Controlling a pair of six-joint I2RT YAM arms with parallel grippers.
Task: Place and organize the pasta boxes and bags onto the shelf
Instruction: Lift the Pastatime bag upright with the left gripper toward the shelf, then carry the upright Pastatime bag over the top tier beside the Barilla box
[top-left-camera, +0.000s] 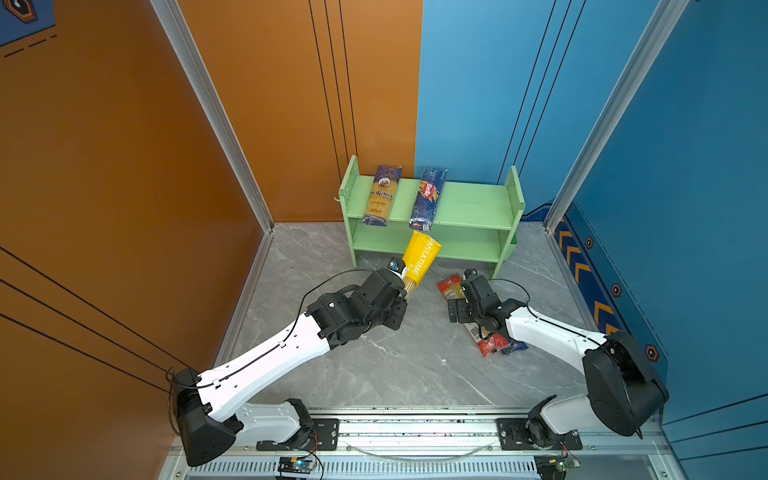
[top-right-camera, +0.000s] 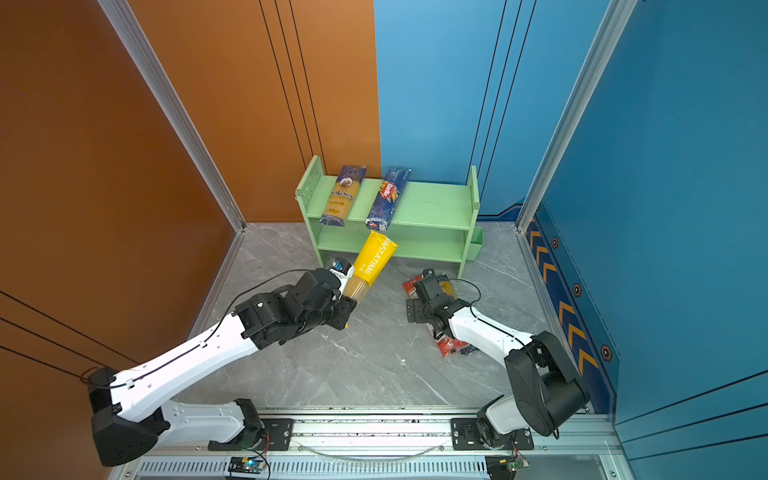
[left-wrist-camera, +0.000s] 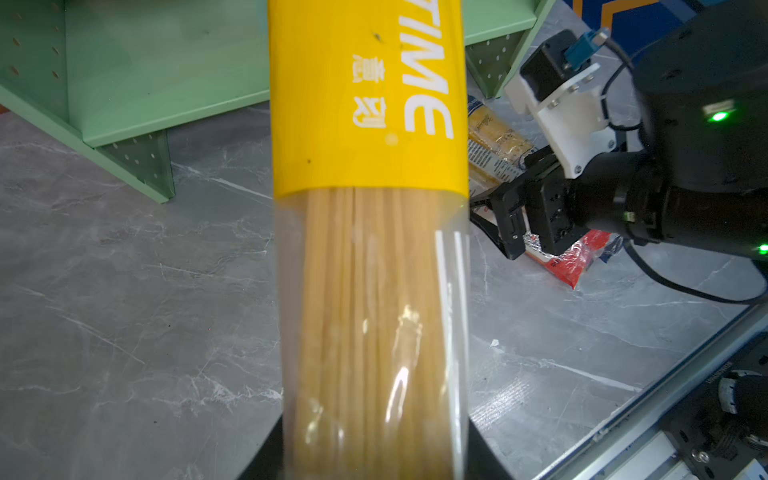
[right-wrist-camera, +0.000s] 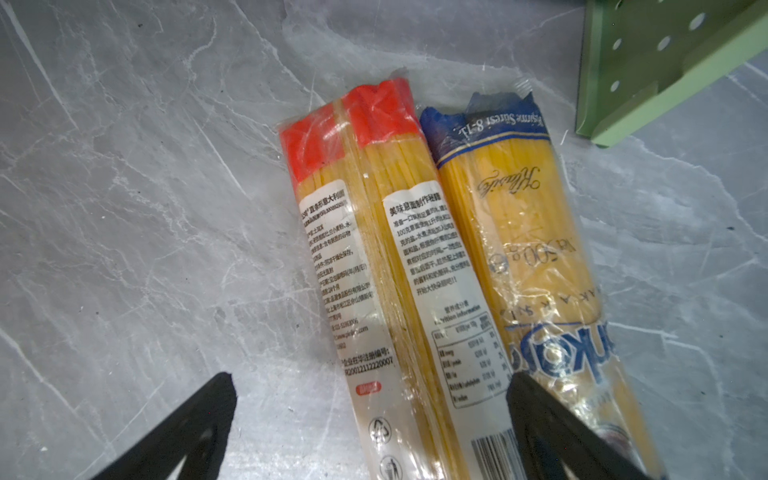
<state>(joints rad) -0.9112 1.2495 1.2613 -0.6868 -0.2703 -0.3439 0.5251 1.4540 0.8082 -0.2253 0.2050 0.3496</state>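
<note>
- Robot lab cell: orange panels (top-left-camera: 104, 166) and blue panels (top-left-camera: 685, 166) form the walls, framed by aluminium posts (top-left-camera: 208, 95).
- Left arm (top-left-camera: 266, 365) and right arm (top-left-camera: 552, 332) are bolted to a metal rail (top-left-camera: 415, 428) at the front.
- Bare circuit boards (top-left-camera: 297, 463) sit by the rail, on the edge of a grey marble-look floor (top-left-camera: 395, 365).

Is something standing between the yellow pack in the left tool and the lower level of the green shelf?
Nothing visible blocks it. The yellow pack points at the shelf's lower level, whose open front shows no item. The Barilla pack overhangs the front edge of the upper level, just above the yellow pack's tip.
</note>
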